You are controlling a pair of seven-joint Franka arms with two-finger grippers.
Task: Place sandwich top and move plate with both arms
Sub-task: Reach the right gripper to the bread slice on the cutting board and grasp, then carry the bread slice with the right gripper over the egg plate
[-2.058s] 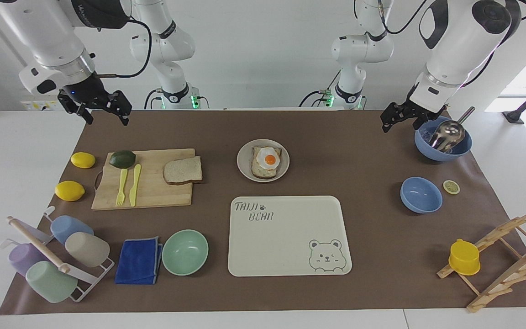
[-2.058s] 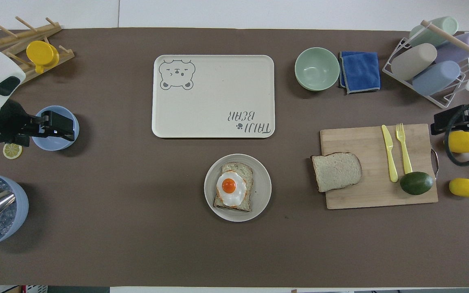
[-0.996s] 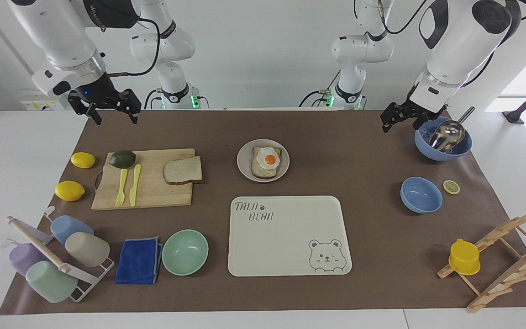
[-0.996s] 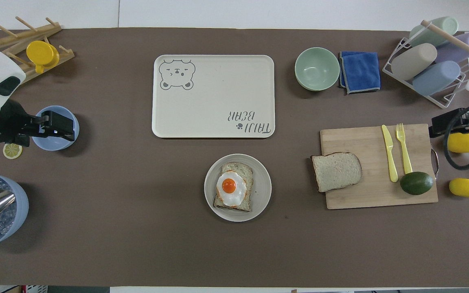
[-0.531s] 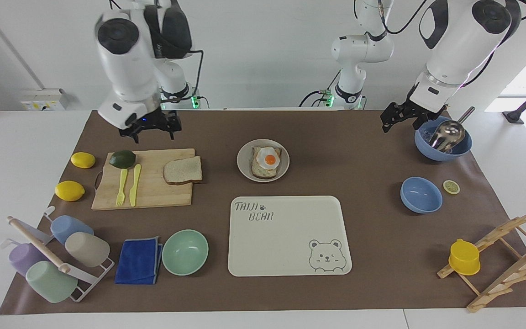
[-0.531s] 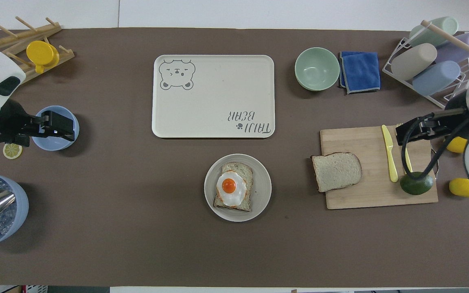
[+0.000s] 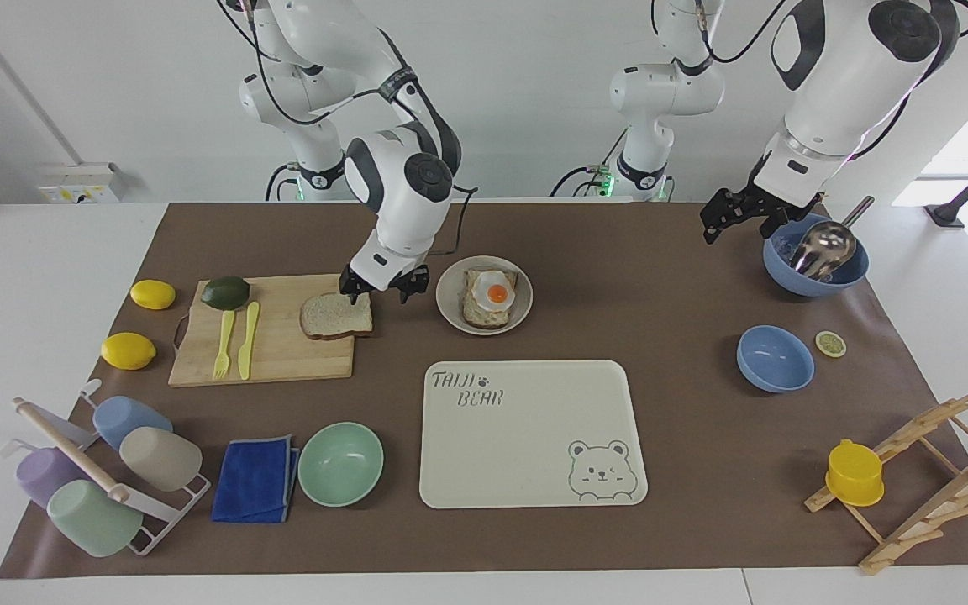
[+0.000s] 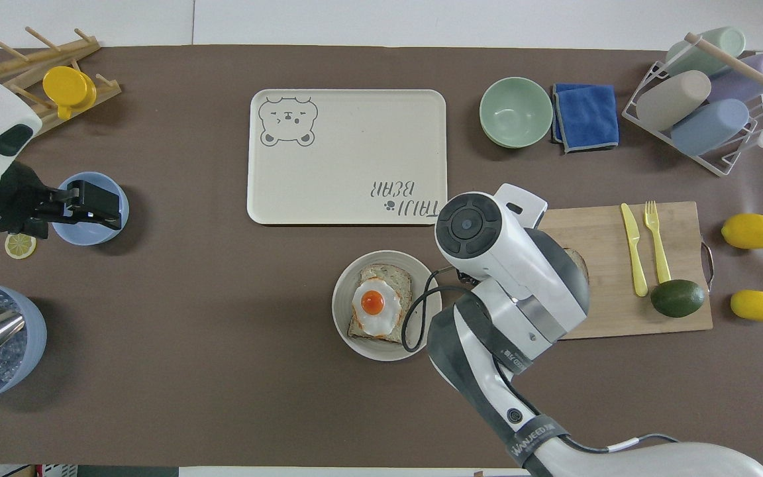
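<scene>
Since the earlier frame we see the right gripper (image 7: 383,292) has come from the table's end to just over the bread (image 7: 335,315), at the slice's edge nearest the plate (image 7: 452,315). Its jaws stand wide open and hold nothing. We find the bread flat on the board (image 7: 282,357); beside it the plate carries the egg toast (image 7: 491,300). Our left gripper (image 7: 736,220) waits open over the mat (image 7: 618,235), near the blue bowl (image 7: 786,281).

A brown mat (image 7: 669,437) covers the table (image 7: 39,277). Under the right gripper (image 7: 383,288) lies the cutting board (image 7: 282,353); the plate (image 7: 453,309) sits just beside it, the tray (image 7: 526,454) near.
</scene>
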